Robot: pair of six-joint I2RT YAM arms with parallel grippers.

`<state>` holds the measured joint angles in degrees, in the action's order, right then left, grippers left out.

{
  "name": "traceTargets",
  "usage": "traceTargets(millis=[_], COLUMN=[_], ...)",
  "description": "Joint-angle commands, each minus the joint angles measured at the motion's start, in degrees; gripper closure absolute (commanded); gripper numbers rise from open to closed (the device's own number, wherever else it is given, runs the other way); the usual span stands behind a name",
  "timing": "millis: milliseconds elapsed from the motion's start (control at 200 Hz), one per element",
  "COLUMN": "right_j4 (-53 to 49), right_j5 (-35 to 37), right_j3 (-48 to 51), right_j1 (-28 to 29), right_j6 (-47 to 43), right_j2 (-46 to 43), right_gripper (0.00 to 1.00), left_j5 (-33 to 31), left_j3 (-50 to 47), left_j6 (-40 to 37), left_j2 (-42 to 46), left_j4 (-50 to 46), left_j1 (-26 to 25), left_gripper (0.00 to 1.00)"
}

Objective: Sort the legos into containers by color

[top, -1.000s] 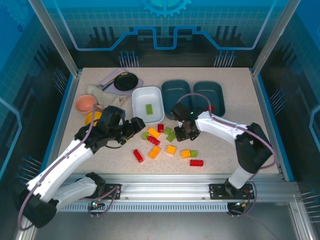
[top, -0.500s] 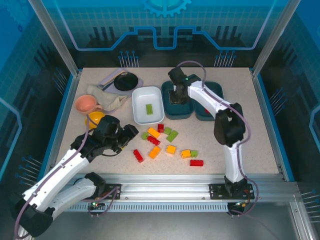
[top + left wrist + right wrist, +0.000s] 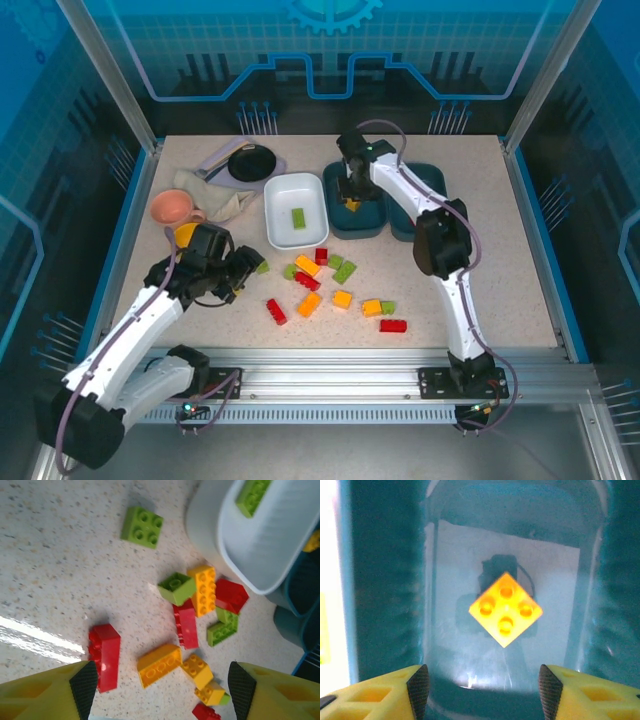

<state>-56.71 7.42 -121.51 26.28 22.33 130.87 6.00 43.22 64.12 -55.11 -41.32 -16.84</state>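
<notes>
**Top external.** On the speckled desk point(image 3: 500, 250), loose legos point(image 3: 342, 298) lie scattered before a white tray point(image 3: 285, 200) and two dark teal trays point(image 3: 332, 225). One green brick point(image 3: 298, 218) is seen in the white tray. The left end effector point(image 3: 250, 270) is held low beside the pile, and the right end effector point(image 3: 350, 195) over the nearer teal tray.

**Left wrist.** The left end effector point(image 3: 162, 685) is released, with nothing between its fingers. Glossy, studded bricks are shown: a red brick point(image 3: 104, 655), an orange-yellow brick point(image 3: 159, 665) and a green square brick point(image 3: 142, 526). They are judged light, rigid and smooth-sided, best pinched across two flat opposite walls.

**Right wrist.** The right end effector point(image 3: 480, 690) is likewise released. A four-stud yellow brick point(image 3: 505, 609) is seen below it, inside the teal tray point(image 3: 385, 580).
</notes>
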Motion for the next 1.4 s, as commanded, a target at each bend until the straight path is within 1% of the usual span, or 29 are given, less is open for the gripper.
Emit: traceTargets(millis=[0,110,170,255,375,460,540,715,845,990,1125,1275,1395], right_j4=[5.07,10.18,11.92,15.35,19.34,22.05,23.85,24.20,23.92,23.88,23.92,23.85,23.51], right_j5=[-1.39,0.14,0.41,-1.06,-3.81,-6.86,-8.03,-8.14,-8.35,-8.56,-9.04,-9.35,-8.93], right_j3=[9.46,22.20,28.30,37.56,46.68,51.63,54.98,57.62,57.29,56.57,56.56,56.83,56.76], right_j1=[3.40,8.18,10.55,13.06,15.98,16.77,17.22,17.48,17.46,17.40,17.48,17.47,17.46], right_j6=[-1.61,-3.99,-3.94,-2.17,0.55,2.80,4.10,5.71,5.68,5.54,5.42,5.36,5.27], right_j2=[-14.91,-24.84,-29.47,-36.18,-43.85,-47.79,-50.71,-53.19,-52.94,-52.56,-52.24,-52.22,-52.76], right_gripper=[0.38,0.38,0.38,0.37,0.33,0.31,0.30,0.29,0.29,0.29,0.29,0.30,0.32], left_j5=[4.10,5.40,4.14,2.83,1.63,0.10,-0.45,-1.47,-3.97,-6.77,-7.58,-8.48,-10.96], left_j3=[1.57,6.13,10.22,14.09,16.16,16.81,16.70,17.16,17.27,16.39,16.17,16.20,15.49], left_j6=[-4.83,-9.68,-13.75,-18.43,-21.93,-23.02,-23.42,-23.76,-23.60,-24.29,-24.73,-24.88,-24.44], left_j2=[-6.35,-15.87,-21.51,-27.70,-33.09,-35.56,-37.16,-40.36,-42.72,-43.80,-44.62,-45.96,-43.28], left_j4=[0.63,1.75,0.31,-0.94,-1.48,-2.49,-1.72,0.97,0.85,1.67,3.61,4.37,3.30], left_j1=[3.74,6.57,6.69,6.64,6.40,5.76,4.71,2.06,1.55,1.37,1.37,0.86,-0.10], left_gripper=[0.28,0.30,0.31,0.33,0.32,0.33,0.33,0.33,0.34,0.43,0.47,0.61,0.68])
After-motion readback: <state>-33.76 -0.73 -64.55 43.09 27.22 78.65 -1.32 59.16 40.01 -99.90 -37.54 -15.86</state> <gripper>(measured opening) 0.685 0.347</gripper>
